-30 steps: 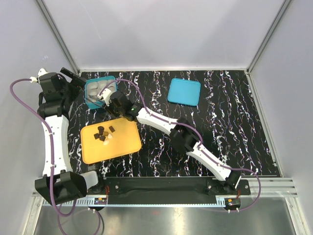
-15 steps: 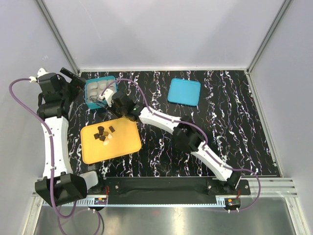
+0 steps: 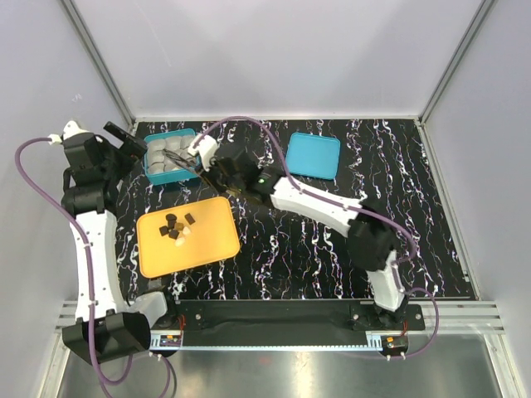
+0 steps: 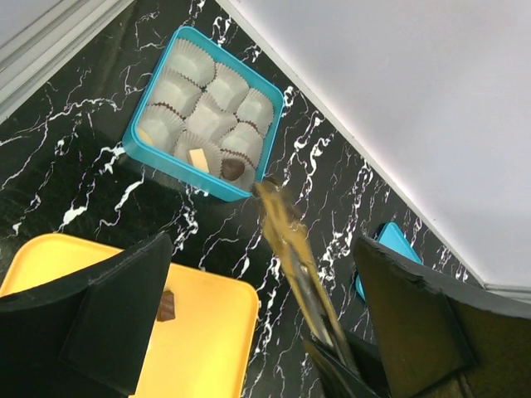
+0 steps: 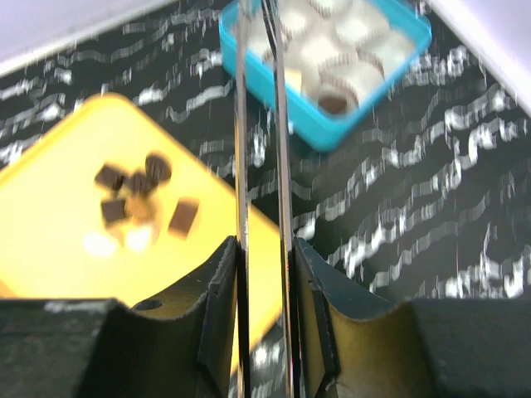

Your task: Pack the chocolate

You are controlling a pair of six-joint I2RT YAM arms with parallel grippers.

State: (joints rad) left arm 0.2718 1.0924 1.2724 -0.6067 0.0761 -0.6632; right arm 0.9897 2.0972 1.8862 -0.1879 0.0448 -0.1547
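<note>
Several dark and cream chocolate pieces (image 3: 177, 228) lie clustered on the orange tray (image 3: 203, 249), also in the right wrist view (image 5: 137, 199). The teal box (image 3: 149, 163) with pale paper cups holds one cream piece (image 4: 197, 157) and one dark piece (image 4: 233, 168). My right gripper (image 3: 217, 160) is shut on metal tweezers (image 5: 241, 124) that reach over the box from the right; their tips are out of the right wrist view. My left gripper (image 3: 124, 137) is wide open and empty, left of the box.
The flat teal lid (image 3: 313, 155) lies at the back, right of centre. The box sits in the far left corner near the wall rail. The right arm stretches diagonally across the black marbled table.
My right wrist has moved back and to the right, and its elbow has swung right. The tweezers now reach the box from farther right. The left arm has barely shifted.
</note>
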